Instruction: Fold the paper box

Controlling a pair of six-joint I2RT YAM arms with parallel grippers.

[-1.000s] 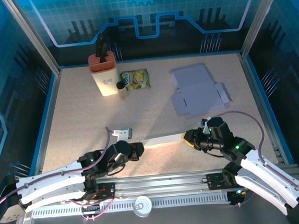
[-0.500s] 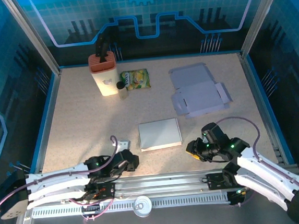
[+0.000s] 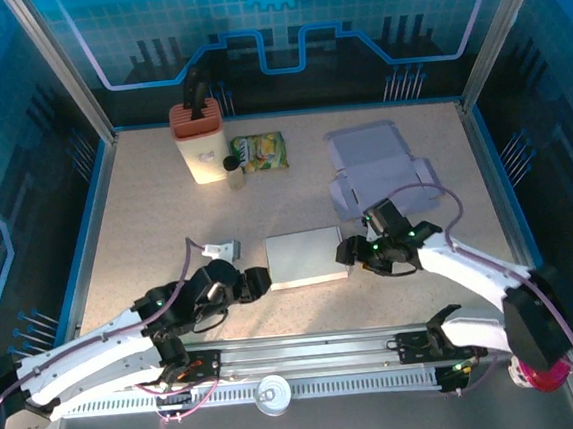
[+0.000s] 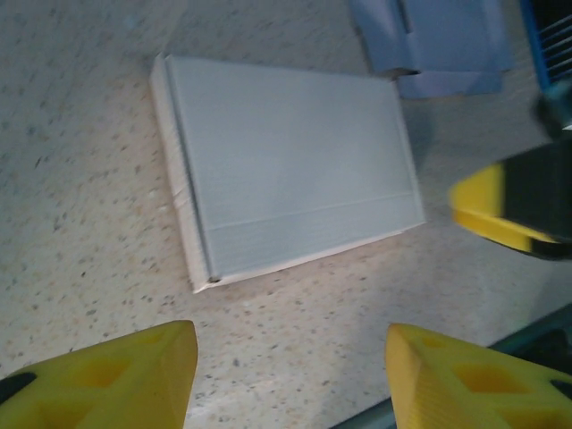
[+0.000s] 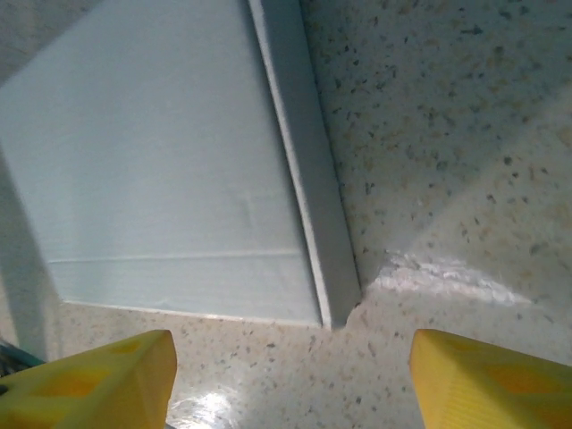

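Speckled tabletop (image 3: pixel 148 237) inside my blue-walled cell.
1. Flat unfolded box blank (image 3: pixel 378 171), far right.
2. Folded paper box (image 3: pixel 306 258), lying closed and flat at centre front, between my two grippers.
3. Cream holder (image 3: pixel 198 142) with an orange top, at the back, a little left of centre.
4. Snack packet (image 3: pixel 259 153), just beside the holder.
5. Left gripper (image 3: pixel 257 282) and right gripper (image 3: pixel 342 253): fingers spread, nothing held, each just beside a box edge.

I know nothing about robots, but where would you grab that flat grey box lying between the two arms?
Probably by its thin side walls. The folded box lies flat on the table, so its broad top gives nothing to pinch. The left gripper faces its left edge and the right gripper its right edge, jaws open; each could come in low from its own side.
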